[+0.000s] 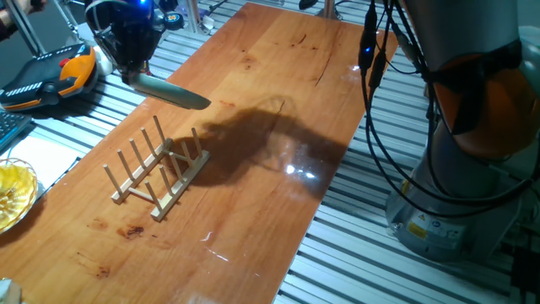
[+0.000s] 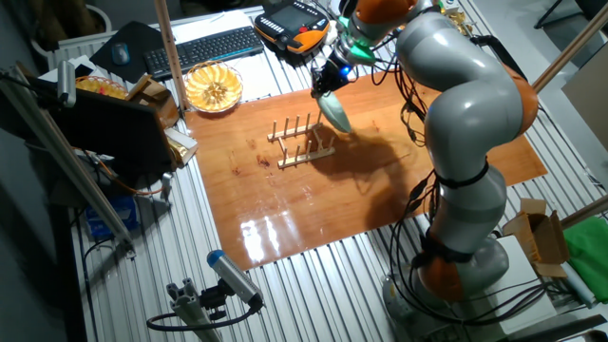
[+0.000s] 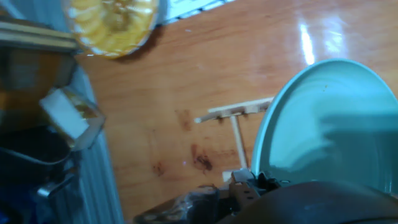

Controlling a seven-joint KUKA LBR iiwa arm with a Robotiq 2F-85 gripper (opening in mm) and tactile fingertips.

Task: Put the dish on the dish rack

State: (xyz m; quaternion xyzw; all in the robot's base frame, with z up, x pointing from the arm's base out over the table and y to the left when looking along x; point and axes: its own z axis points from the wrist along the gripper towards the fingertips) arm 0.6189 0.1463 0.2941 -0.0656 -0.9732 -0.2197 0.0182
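Here, at far left of one fixed view, a yellow translucent ribbed bowl (image 1: 13, 196), off the wooden table (image 1: 253, 211) and no part of the job. Next, the small light-wood dish rack with upright dowel pegs (image 1: 158, 171), standing empty. Above and behind it, the black two-finger gripper (image 1: 128, 52), clamped on the rim of the round, glossy, pale mint-green dish (image 1: 171, 93), held in the air, tilted, clear of the pegs. To do well: turn the plate on edge, line it with a gap between peg pairs, lower slowly, release only once seated. Hard to make out: fingertips hidden behind the plate rim; in the hand view, most of the rack covered by the plate.
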